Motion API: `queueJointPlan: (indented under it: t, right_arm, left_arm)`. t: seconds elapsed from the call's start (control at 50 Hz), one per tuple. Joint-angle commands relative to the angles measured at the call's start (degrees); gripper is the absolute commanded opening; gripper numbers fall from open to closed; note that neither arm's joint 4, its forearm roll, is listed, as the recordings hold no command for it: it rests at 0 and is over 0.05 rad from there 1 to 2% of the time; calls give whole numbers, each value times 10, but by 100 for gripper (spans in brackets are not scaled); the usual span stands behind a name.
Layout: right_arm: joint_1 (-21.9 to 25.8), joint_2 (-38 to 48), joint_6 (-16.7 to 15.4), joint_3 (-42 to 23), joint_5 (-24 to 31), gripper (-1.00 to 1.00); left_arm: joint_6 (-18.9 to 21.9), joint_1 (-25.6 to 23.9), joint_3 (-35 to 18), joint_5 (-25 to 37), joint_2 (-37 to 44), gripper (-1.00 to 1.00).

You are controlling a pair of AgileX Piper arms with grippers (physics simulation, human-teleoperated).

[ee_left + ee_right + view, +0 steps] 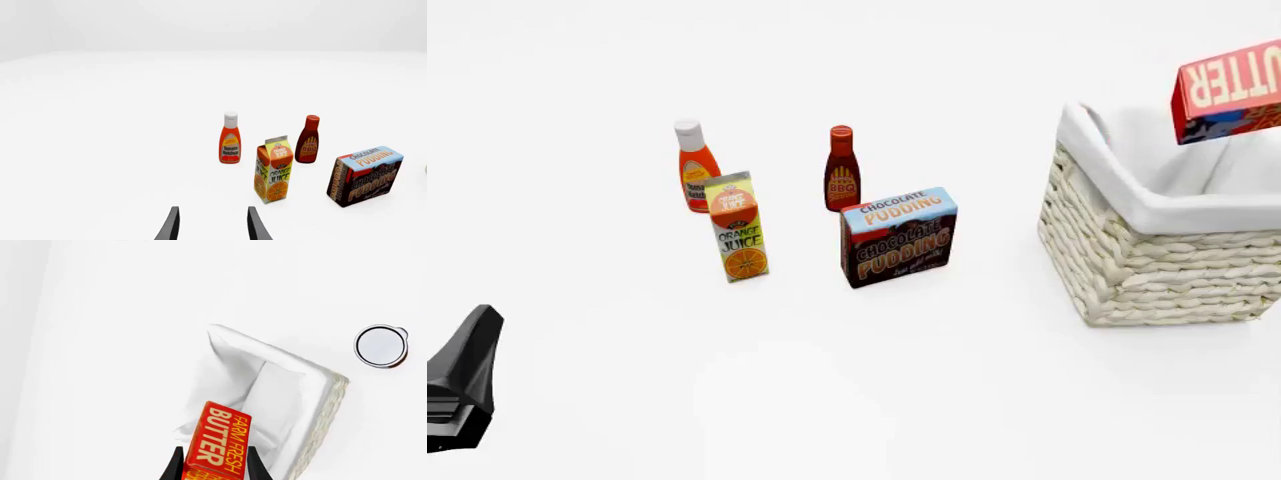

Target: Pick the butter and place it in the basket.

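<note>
Butter "FARM FRESH BUTTER" | right pincer clamps | over basket

The front view looks forward and down from above the near side of the worktop, taking in the bottles, cartons and basket together. The left wrist view sits low, facing the same pudding box and juice carton nearly level. The right wrist view looks steeply down from high above into the basket, shared with the front view.
</note>
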Motion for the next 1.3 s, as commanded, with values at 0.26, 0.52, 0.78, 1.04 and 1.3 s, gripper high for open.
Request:
queueJointPlan:
  t: [0.26, 0.52, 0.78, 1.04, 1.3]
  right_arm:
    - [-10, 44, -6, -20, -31, -100]
    - [-13, 52, -5, -12, -40, -100]
    - [-14, 69, -13, -10, -52, -100]
    - [-19, 80, -19, -5, -61, -100]
    - [-18, 79, -21, 13, -70, -100]
  left_arm:
    - [0, 0, 0, 0, 0, 100]
    - [0, 0, 0, 0, 0, 100]
    - [0, 0, 0, 0, 0, 100]
    - [0, 0, 0, 0, 0, 100]
    - [0, 0, 0, 0, 0, 100]
